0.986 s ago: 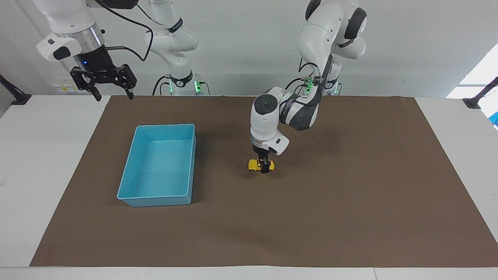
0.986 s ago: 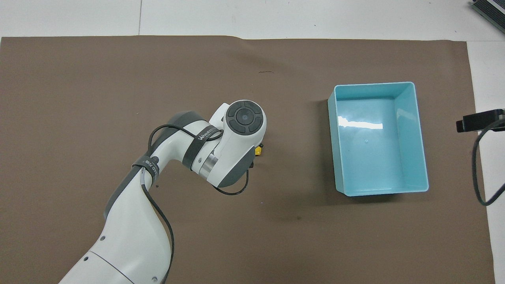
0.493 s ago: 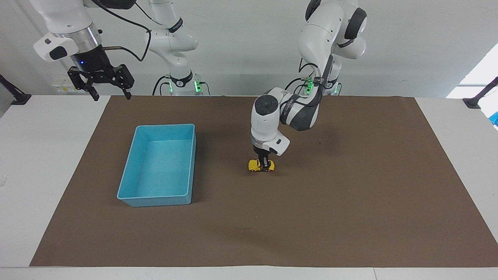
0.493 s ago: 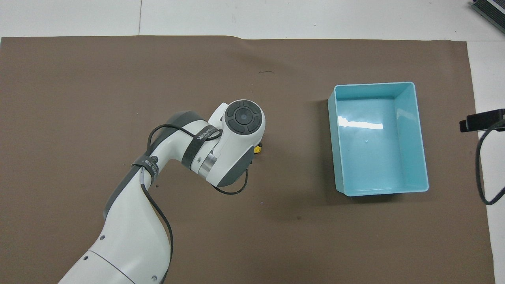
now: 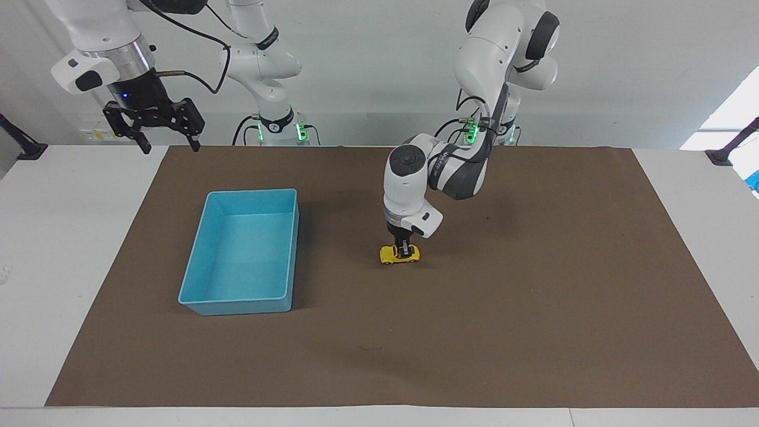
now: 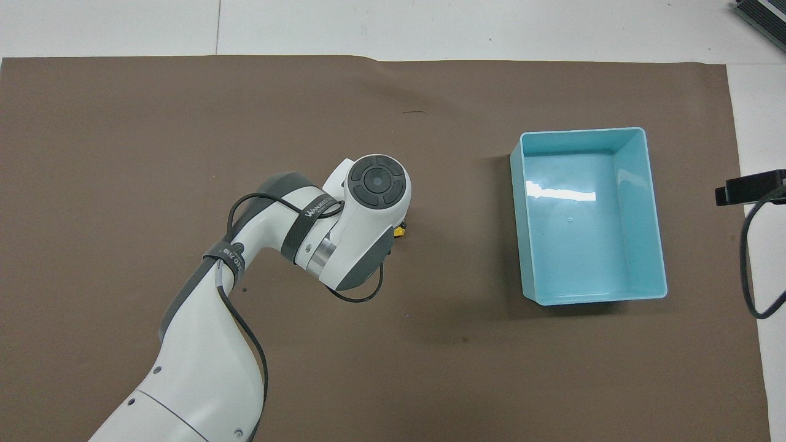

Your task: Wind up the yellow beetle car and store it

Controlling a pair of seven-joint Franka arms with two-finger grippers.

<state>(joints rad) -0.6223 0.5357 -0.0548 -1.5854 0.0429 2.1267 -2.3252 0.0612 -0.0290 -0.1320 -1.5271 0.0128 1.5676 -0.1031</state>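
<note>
Brown mat (image 5: 533, 308) on white table; L gripper (image 5: 405, 254) apparently clamps yellow beetle car (image 5: 391, 255).

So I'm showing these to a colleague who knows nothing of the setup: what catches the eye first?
The left gripper, shut on the yellow beetle car at mid-mat. Then the empty blue bin, beside it toward the right arm's end. The right gripper waits open, raised over the table's edge.

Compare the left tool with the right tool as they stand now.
The left tool is down at the mat, shut on the yellow beetle car; the right tool waits raised over the table's edge, open and empty. The left points straight down; the right nearly so. Both are black.
</note>
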